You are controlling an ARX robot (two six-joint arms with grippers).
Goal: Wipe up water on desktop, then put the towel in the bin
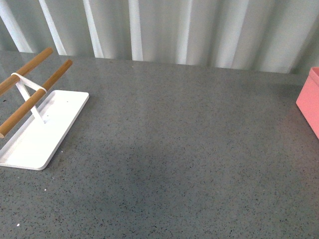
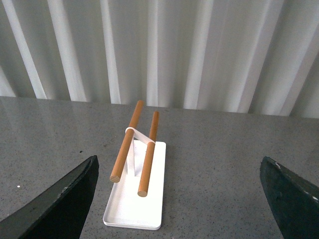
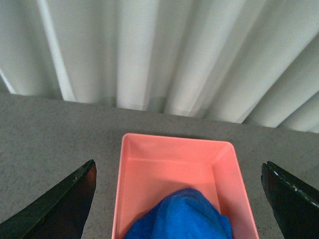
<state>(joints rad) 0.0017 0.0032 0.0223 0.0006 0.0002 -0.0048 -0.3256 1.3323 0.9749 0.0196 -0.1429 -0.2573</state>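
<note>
The grey speckled desktop point(image 1: 174, 149) fills the front view; no arm shows there. The salmon-pink bin point(image 1: 310, 99) sits at its right edge, only partly in view. In the right wrist view the bin point(image 3: 149, 169) stands below my open right gripper point(image 3: 179, 209), and the bright blue towel point(image 3: 182, 216) lies bunched inside it, apart from both fingers point(image 3: 60, 209). My left gripper point(image 2: 179, 204) is open and empty above the desktop point(image 2: 219, 174), facing the white tray. No water shows on the desktop.
A flat white tray point(image 1: 42, 132) with two wooden rods point(image 1: 35, 97) on a white stand sits at the left of the desktop; it also shows in the left wrist view point(image 2: 137, 199). A white corrugated wall point(image 1: 159, 30) runs behind the desktop.
</note>
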